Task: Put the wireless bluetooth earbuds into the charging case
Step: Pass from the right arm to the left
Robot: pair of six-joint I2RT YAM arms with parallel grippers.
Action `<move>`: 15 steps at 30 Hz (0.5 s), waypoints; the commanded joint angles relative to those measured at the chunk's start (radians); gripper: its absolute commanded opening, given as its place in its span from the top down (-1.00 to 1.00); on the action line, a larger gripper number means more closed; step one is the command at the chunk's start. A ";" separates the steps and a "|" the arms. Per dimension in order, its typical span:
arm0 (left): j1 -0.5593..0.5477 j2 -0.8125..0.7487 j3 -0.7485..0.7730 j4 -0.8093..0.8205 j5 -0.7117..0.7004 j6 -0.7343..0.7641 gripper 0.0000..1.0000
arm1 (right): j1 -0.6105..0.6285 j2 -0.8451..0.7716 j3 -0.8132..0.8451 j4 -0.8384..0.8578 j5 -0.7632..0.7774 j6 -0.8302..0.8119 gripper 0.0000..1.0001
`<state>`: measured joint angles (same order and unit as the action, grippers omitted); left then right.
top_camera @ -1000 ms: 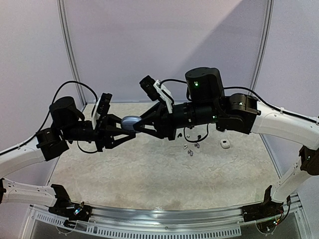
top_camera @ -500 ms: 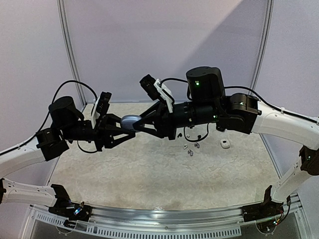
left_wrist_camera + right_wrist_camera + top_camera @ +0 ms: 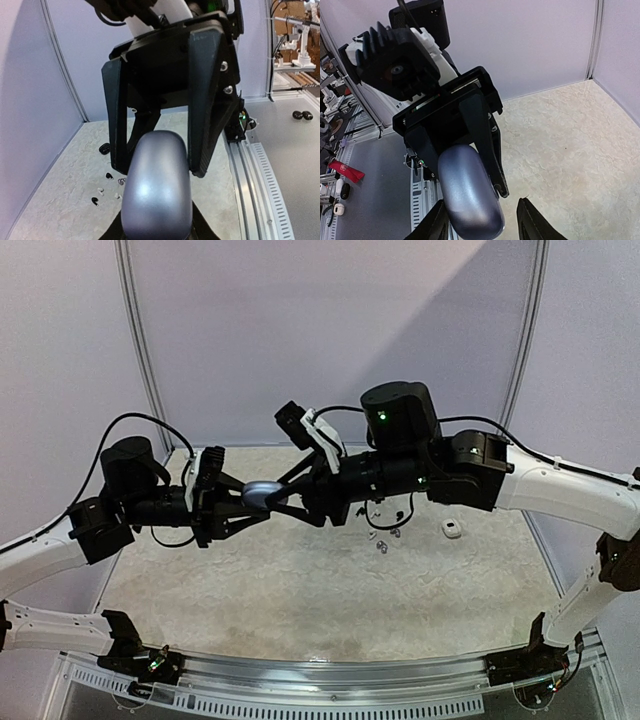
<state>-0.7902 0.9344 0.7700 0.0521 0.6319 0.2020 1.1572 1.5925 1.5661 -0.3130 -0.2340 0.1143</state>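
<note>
The charging case (image 3: pixel 156 190) has a smooth, satin silvery-blue shell with a soft sheen, like coated plastic. The fingers (image 3: pixel 206 100) are matt black plastic, the arm shells (image 3: pixel 560 485) glossy white, and the counter (image 3: pixel 300 590) looks pale, mottled and matt, like stone-patterned laminate

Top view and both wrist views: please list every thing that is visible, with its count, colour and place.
charging case: one, silvery blue, in the air between the two arms
earbuds: several tiny loose pieces, black and pale, on the table under the right arm; exact count unclear
small white case: one, white, on the table right of the earbuds
black pebble-like object: one, black, on the table near the earbuds
table: one, beige, marbled
left arm: white and black, jaws shut on the charging case
right arm: white and black, jaws open around the case's other end
</note>
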 commanded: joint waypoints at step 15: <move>-0.011 -0.009 0.005 -0.042 0.043 -0.001 1.00 | -0.010 0.083 0.081 -0.051 -0.052 -0.002 0.06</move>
<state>-0.7898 0.9333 0.7715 -0.0139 0.6270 0.2691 1.1568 1.6321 1.6009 -0.3527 -0.2687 0.1135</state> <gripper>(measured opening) 0.266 0.469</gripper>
